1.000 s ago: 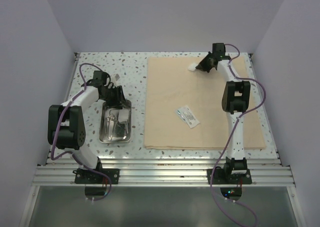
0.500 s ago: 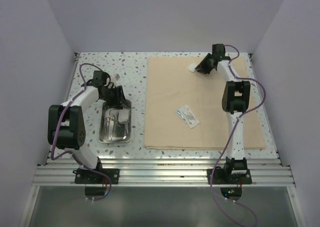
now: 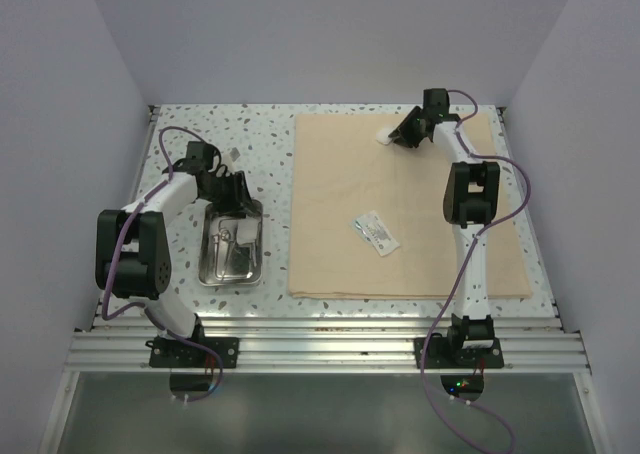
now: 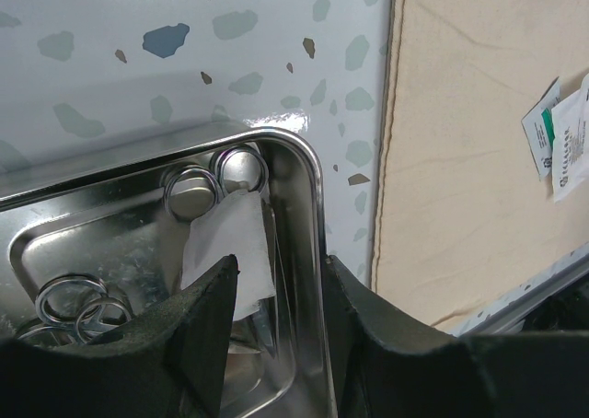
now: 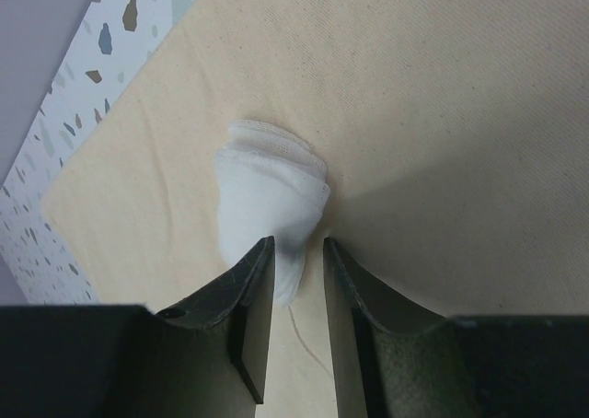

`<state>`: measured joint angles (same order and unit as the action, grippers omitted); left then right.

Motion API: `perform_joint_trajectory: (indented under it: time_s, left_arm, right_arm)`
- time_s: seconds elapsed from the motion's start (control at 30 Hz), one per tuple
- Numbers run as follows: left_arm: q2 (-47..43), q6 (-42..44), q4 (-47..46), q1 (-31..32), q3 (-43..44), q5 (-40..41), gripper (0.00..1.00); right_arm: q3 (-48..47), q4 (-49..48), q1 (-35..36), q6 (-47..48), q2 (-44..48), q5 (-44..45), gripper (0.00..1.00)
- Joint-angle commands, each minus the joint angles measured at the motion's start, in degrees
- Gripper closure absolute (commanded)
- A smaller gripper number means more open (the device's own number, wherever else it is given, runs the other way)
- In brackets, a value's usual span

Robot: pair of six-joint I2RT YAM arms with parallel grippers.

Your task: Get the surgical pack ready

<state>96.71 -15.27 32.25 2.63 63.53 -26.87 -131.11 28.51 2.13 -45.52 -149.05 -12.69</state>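
The big beige cloth (image 3: pixel 420 204) lies on the right half of the table. A small clear packet (image 3: pixel 375 232) rests on its middle. The steel tray (image 3: pixel 231 282) sits left of the cloth and holds the scissors and forceps (image 3: pixel 228 242), whose ring handles (image 4: pixel 78 298) show in the left wrist view, along with a white gauze piece (image 4: pixel 225 248). My left gripper (image 3: pixel 232 199) (image 4: pixel 279 260) straddles the tray's right rim (image 4: pixel 308 174), one finger inside and one outside. My right gripper (image 3: pixel 403 134) (image 5: pixel 298 243) is partly open over the bunched white gauze (image 5: pixel 271 188) (image 3: pixel 383 135) at the cloth's far edge.
The speckled tabletop (image 3: pixel 260 134) is walled at the back and on both sides. The cloth's left edge (image 4: pixel 391 188) runs close beside the tray. The packet (image 4: pixel 561 133) also shows in the left wrist view.
My right gripper has opened slightly over the gauze. The left arm and the tray have not moved.
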Motion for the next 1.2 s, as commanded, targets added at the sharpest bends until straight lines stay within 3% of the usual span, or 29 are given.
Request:
perform_joint_trajectory:
  time_s: [0.0, 0.47, 0.57, 0.63, 0.73, 0.87, 1.0, 1.17]
  left_arm:
    - [-0.2, 0.6, -0.8, -0.6, 0.5, -1.2, 0.54]
    - [-0.4, 0.1, -1.0, -0.6, 0.1, -1.1, 0.54]
    - [-0.4, -0.2, -1.0, -0.6, 0.0, -1.0, 0.54]
    - [-0.6, -0.4, -1.3, -0.6, 0.1, -1.2, 0.54]
    - [-1.0, -1.2, -1.9, -0.6, -0.2, -1.9, 0.53]
    - [-1.9, -2.7, -6.2, -0.6, -1.6, -6.6, 0.5]
    - [-3.8, -4.1, -12.3, -0.4, -3.2, -16.0, 0.41]
    - [-5.9, -10.6, -24.4, -0.2, -6.7, -24.4, 0.32]
  right_arm:
    - [-0.5, -2.8, 0.8, -0.7, -1.6, -0.1, 0.68]
    - [-1.6, -6.0, 1.4, -4.8, -4.1, -0.9, 0.7]
    - [-2.1, -6.5, 1.4, -4.7, -4.1, -1.2, 0.76]
    - [-2.6, -7.0, 1.4, -4.5, -3.5, -1.5, 0.9]
    - [-3.5, -6.7, 1.3, -4.2, -2.7, -1.8, 1.0]
    - [-3.7, -5.4, 1.3, -2.3, -0.2, -3.2, 1.0]
    - [3.6, -5.7, 1.7, 0.9, 10.7, -7.8, 1.0]
    - [23.8, -7.5, 3.7, 7.0, 27.0, -16.1, 1.0]
